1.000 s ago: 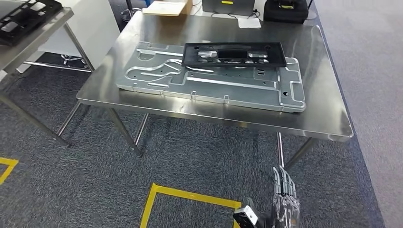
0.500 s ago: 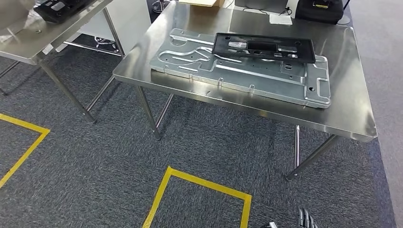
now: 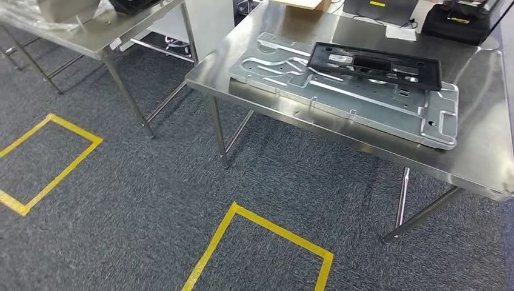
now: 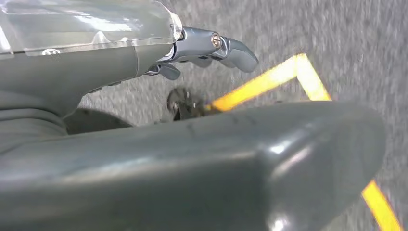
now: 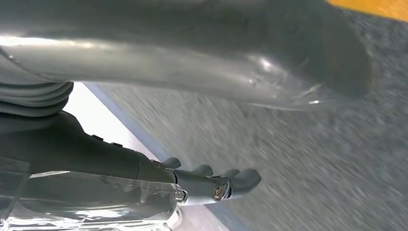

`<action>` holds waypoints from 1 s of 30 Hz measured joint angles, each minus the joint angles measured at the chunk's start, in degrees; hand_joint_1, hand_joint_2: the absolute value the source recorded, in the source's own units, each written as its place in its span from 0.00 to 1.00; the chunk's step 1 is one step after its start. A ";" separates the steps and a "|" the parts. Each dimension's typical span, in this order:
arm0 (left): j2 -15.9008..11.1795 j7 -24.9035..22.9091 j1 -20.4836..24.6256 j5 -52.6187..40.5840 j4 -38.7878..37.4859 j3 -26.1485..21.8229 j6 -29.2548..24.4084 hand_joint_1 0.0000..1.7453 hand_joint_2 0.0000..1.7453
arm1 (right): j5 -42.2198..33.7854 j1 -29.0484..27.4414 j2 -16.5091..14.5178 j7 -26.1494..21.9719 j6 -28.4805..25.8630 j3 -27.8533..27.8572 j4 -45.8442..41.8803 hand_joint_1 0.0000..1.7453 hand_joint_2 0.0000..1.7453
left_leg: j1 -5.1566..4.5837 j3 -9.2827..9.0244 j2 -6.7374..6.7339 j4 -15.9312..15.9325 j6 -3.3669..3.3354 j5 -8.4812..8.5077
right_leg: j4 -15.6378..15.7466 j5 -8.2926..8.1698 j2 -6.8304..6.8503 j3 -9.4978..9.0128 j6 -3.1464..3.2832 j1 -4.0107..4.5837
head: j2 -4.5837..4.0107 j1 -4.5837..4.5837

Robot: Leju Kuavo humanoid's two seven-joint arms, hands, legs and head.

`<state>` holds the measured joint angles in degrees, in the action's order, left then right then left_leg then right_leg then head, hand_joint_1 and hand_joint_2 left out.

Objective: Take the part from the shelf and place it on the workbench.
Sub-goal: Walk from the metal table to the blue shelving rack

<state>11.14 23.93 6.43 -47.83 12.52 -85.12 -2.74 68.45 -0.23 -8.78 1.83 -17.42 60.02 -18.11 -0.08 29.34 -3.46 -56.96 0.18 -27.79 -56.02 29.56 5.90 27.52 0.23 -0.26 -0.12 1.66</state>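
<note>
head: high, facing down at workbench (image 3: 485,163) | wrists: close, facing carpet (image 4: 337,43)

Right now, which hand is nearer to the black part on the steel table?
Probably the right. The black part lies ahead and to the robot's right; both the right hand and left hand hang low over the carpet, far from it.
</note>
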 joint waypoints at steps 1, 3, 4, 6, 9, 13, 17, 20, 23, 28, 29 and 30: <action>0.13 0.01 -0.06 -0.36 0.00 0.20 -0.06 0.00 0.00 | -0.67 0.37 0.21 0.79 0.69 0.87 0.50 0.00 0.00 | -0.14 0.34 0.40 0.10 -0.47 0.10 | 0.01 -0.07 0.45 -0.07 -0.34 0.03 | 0.00 -0.04; 0.48 0.06 -0.15 -1.07 0.00 0.67 -0.24 0.00 0.00 | -1.83 1.00 0.65 1.80 1.84 2.43 1.18 0.00 0.00 | 0.14 0.50 1.32 0.74 -1.39 0.49 | -0.49 0.44 0.04 0.02 -1.04 -0.04 | -0.01 -0.09; 0.63 0.09 -0.12 -1.42 0.00 0.96 -0.38 0.00 0.00 | -2.36 1.20 0.83 1.87 2.34 3.14 1.46 0.00 0.00 | 0.27 0.57 1.80 1.05 -1.82 0.82 | -1.80 1.51 -1.19 0.59 -1.31 -0.14 | -0.01 -0.14; 0.89 0.14 0.00 -2.14 0.00 1.54 -0.91 0.00 0.00 | -3.37 1.29 1.14 1.25 3.31 4.58 1.97 0.00 0.00 | 0.25 0.89 2.74 1.32 -2.48 1.34 | -8.08 5.36 -4.37 3.50 -1.65 -0.39 | -0.01 -0.24; 1.17 -0.06 -0.05 -3.45 0.00 2.48 -2.27 0.00 0.00 | -4.31 1.30 1.34 -0.53 4.57 6.43 2.52 0.00 0.00 | -0.02 1.61 4.61 0.97 -2.74 1.69 | -16.40 7.96 -5.69 7.68 -1.73 -0.48 | -0.01 -0.26; 1.43 -0.19 0.00 -4.75 0.00 3.73 -3.70 0.00 0.00 | -4.56 1.40 1.50 -2.19 5.70 7.78 2.97 0.00 0.00 | -0.07 2.15 7.29 -0.21 -2.27 1.60 | -4.74 0.88 -8.11 2.43 -1.37 -0.69 | -0.01 -0.26; 1.47 -0.16 0.01 -5.44 0.00 4.69 -4.02 0.00 0.00 | -4.52 1.73 1.66 -2.18 7.58 8.47 3.44 0.00 0.00 | -0.13 3.21 9.09 -0.62 -0.88 2.07 | -1.49 -0.10 -8.56 1.50 -0.59 -0.59 | -0.01 -0.23; 1.43 0.20 -0.05 -5.75 0.00 5.28 -3.94 0.00 0.00 | -4.34 1.93 1.99 -0.84 9.17 8.99 3.70 0.00 0.00 | -0.23 5.14 6.60 -4.55 -0.12 -0.44 | -1.07 -0.62 -6.68 1.65 0.57 -0.92 | -0.01 0.05; 1.44 0.94 0.02 -5.64 0.00 5.72 -3.72 0.00 0.00 | -4.05 1.87 2.49 0.65 9.72 9.19 3.80 0.00 0.00 | 0.20 9.94 4.27 -15.49 0.54 -5.76 | -1.10 -0.69 -4.51 1.97 0.94 -0.65 | -0.01 0.29; 1.43 2.02 0.02 -4.52 0.00 5.80 -3.68 0.00 0.00 | -3.11 2.19 3.24 1.78 10.74 9.22 3.99 0.00 0.00 | 0.16 3.86 1.67 -5.27 0.04 -0.44 | -1.21 -0.54 -1.43 1.78 0.62 -0.35 | -0.01 0.29; 1.44 2.14 0.13 -4.23 0.00 5.80 -3.73 0.00 0.00 | -2.89 2.25 3.38 1.80 10.97 9.22 4.01 0.00 0.00 | -0.08 2.32 0.82 -2.23 -0.31 0.32 | -1.23 -0.48 -1.01 1.71 0.34 -0.26 | -0.01 0.28; 1.45 2.17 0.20 -3.98 0.00 5.80 -3.83 0.00 0.00 | -2.61 2.35 3.56 1.78 11.21 9.22 4.02 0.00 0.00 | -0.34 1.66 0.30 -0.68 -0.61 0.45 | -1.24 -0.43 -0.60 1.66 0.04 -0.19 | -0.01 0.26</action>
<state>12.60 26.11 6.63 -51.82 12.52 -79.32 -6.56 65.85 2.12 -5.22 3.61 -6.21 69.24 -14.09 -0.41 31.01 -3.17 -57.64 -0.43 -27.34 -57.26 29.13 5.30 29.18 0.26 -0.45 -0.13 1.92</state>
